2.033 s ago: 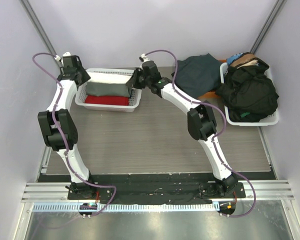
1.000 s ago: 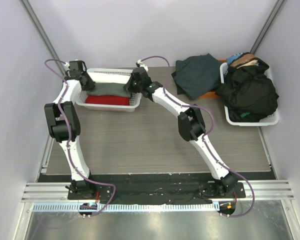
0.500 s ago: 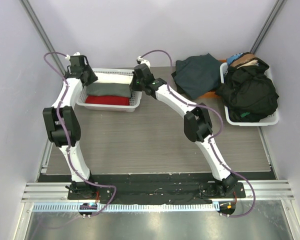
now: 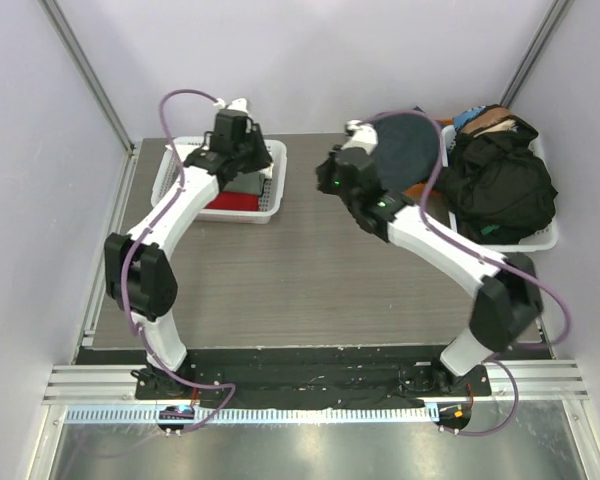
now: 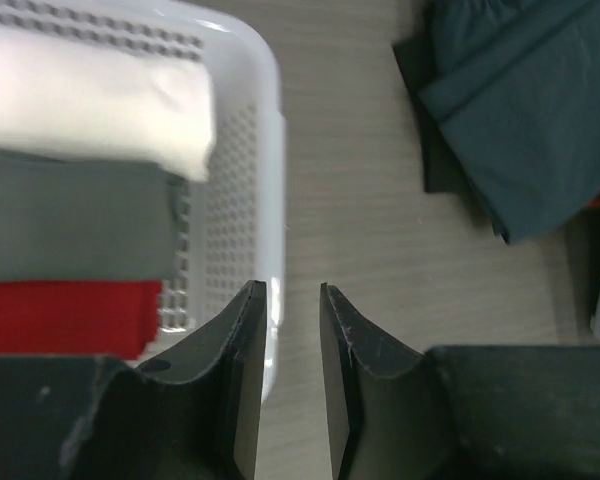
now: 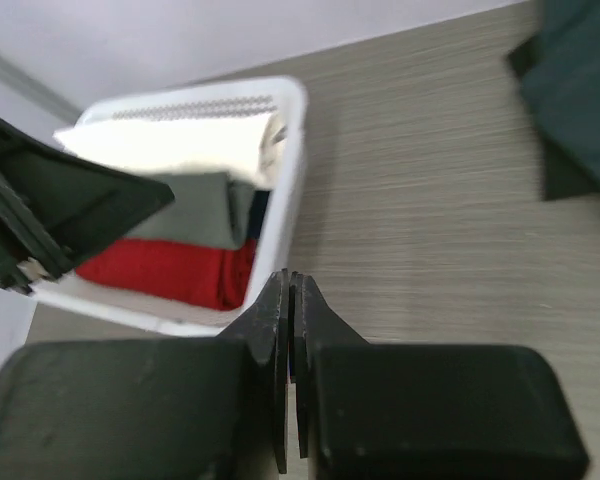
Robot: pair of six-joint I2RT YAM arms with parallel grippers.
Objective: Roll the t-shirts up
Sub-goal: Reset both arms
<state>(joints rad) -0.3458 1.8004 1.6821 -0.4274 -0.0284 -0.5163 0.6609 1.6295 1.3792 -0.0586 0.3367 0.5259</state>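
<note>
Three rolled t-shirts lie side by side in the white lattice basket (image 4: 272,208) at the back left: a white one (image 5: 90,110), a sage-grey one (image 5: 70,220) and a red one (image 5: 65,315). My left gripper (image 4: 250,160) hovers above the basket's right end, its jaws a little apart and empty (image 5: 292,295). My right gripper (image 4: 327,183) is shut on nothing (image 6: 288,285) over bare table, right of the basket (image 6: 295,170). A dark teal t-shirt (image 4: 405,140) lies loose at the back, partly hidden by my right arm; it also shows in the left wrist view (image 5: 530,110).
A second white basket (image 4: 540,242) at the back right is heaped with black clothes (image 4: 500,185). Pale lilac walls close in the table on the left, back and right. The wood-grain tabletop (image 4: 300,280) lies between the arms.
My right gripper has left the basket. My left gripper moved right to the basket's right end. My right arm swung right, away from the basket. The sage-grey roll stays in the basket.
</note>
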